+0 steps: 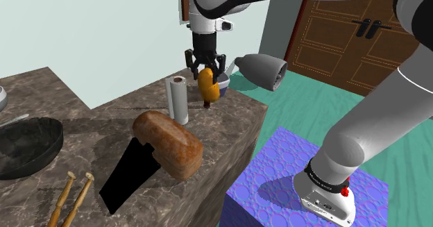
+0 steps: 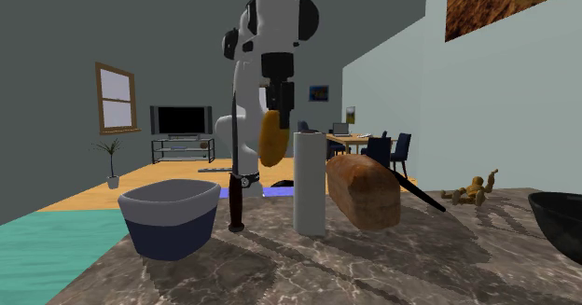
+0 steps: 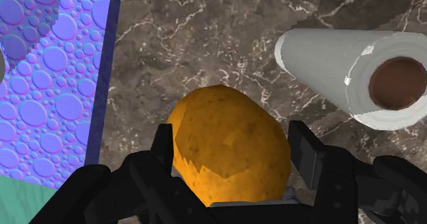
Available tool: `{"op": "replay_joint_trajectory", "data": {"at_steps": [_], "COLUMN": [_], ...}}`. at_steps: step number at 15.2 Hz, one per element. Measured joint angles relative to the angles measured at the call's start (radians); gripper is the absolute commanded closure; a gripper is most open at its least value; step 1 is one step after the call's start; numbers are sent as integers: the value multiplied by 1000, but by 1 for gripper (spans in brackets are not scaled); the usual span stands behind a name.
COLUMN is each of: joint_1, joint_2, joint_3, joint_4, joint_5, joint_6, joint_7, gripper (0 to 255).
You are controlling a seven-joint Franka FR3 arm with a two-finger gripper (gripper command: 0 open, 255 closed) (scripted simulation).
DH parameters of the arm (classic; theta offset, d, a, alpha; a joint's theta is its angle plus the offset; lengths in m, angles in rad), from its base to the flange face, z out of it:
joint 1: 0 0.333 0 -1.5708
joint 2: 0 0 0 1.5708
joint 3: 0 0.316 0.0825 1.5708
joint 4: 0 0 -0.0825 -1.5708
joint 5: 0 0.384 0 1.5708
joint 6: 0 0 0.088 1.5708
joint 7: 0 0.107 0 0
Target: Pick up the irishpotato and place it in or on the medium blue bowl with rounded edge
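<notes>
The gripper (image 1: 207,71), closed firmly on the potato (image 3: 229,147), hangs beside the paper roll (image 1: 177,99); carry it clear of that roll, centre over the bowl (image 2: 168,221), then release.

White arm (image 1: 375,121) (dark joints), black fingers (image 3: 306,154)

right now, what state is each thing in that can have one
gripper, jaws shut on the potato
potato, held, lifted clear of the counter
blue bowl, upright on the counter, inside hidden
paper towel roll, standing upright
bread loaf, lying whole on the counter
door, shut
</notes>
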Motion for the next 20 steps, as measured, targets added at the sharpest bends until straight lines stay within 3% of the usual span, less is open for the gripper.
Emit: {"op": "replay_joint_trajectory", "data": {"at_steps": [7, 15, 20], "joint_1": [-60, -108, -118], "joint_2": [138, 367, 392], "joint_3": [-58, -113, -122], "joint_4": [150, 443, 422], "joint_5": [-71, -158, -167], "joint_6": [-30, -110, -67], "joint_7": [-93, -185, -202], "gripper": [255, 255, 255]}}
